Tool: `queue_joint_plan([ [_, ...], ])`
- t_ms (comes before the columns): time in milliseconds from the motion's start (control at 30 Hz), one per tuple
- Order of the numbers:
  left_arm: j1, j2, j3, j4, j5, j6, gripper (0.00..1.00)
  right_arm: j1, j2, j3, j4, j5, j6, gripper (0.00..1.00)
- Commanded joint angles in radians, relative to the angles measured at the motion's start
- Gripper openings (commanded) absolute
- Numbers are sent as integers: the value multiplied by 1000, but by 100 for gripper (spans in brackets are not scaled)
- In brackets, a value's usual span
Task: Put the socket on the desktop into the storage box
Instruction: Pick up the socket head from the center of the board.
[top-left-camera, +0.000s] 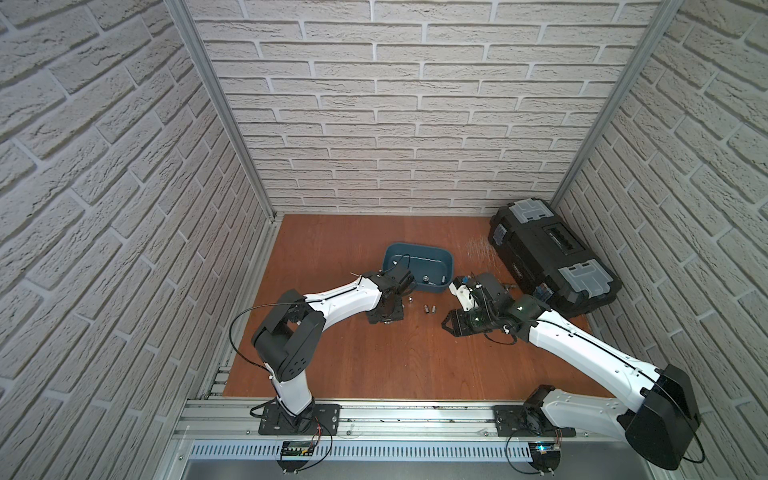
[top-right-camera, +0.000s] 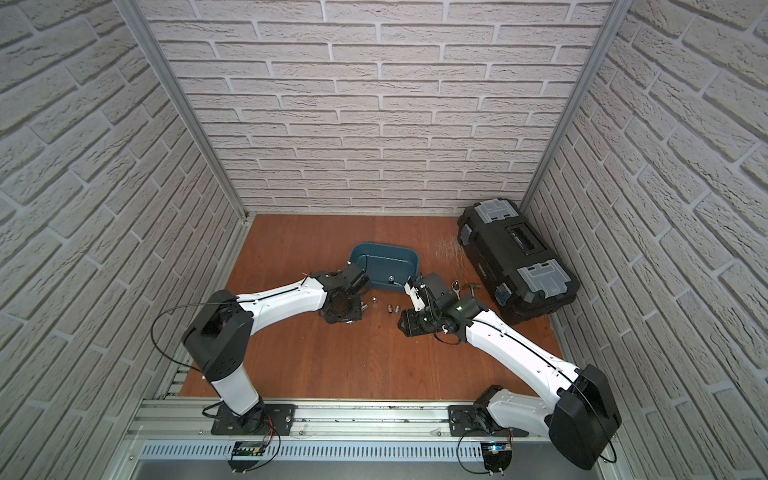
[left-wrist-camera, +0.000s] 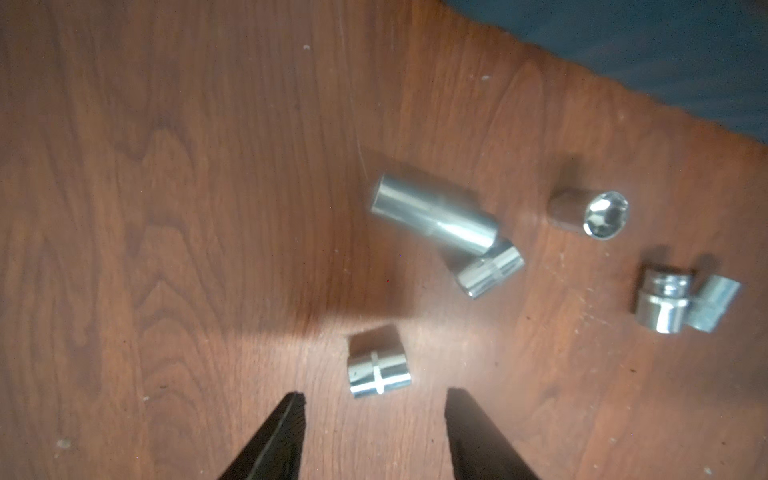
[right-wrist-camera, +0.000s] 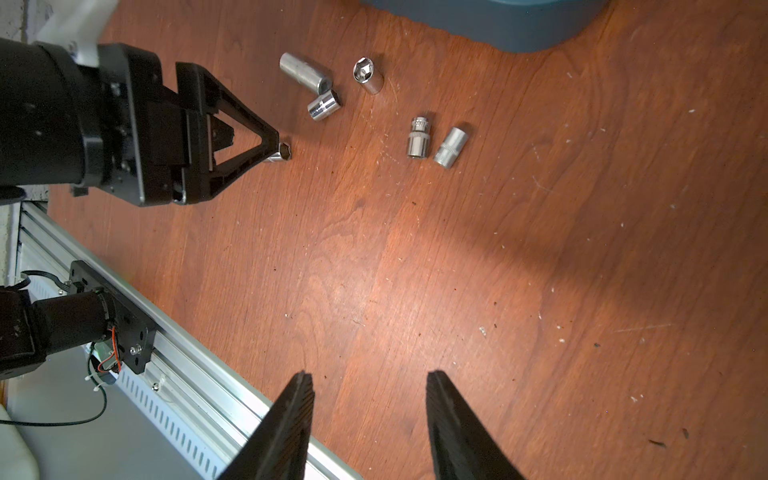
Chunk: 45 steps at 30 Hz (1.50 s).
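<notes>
left fingers (left-wrist-camera: 278, 436) half-open near small socket (left-wrist-camera: 379, 365)

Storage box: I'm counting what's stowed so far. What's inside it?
At least two sockets lie by the storage box's near wall. The left arm covers one near corner; anything there is hidden.

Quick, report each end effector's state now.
Left end effector: open, a short socket just ahead, not gripped.
Right end effector: open, empty.
</notes>
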Motion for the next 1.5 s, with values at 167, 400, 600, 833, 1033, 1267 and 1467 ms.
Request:
queue_joint_plan([
  [167,-4,56,40,-36,-31,-9,55,9,-15,-20,38,14,15,50],
  [400,-7,82,45,-35,-29,-11,52,10,-8,-23,52,16,21,50],
  [600,-11,89,42,-28,-24,-11,50,9,-9,-34,55,19,23,50],
  [833,-20,98,43,-26,-22,-18,48,10,-15,-43,58,21,27,50],
  [1033,-24,96,38,-27,-23,-23,47,11,-23,-54,61,7,25,50],
  [1267,-28,97,32,-27,-27,-32,45,12,-29,-64,58,0,22,50],
  [1467,-29,101,27,-20,-21,-34,43,14,-28,-67,67,-2,26,50],
])
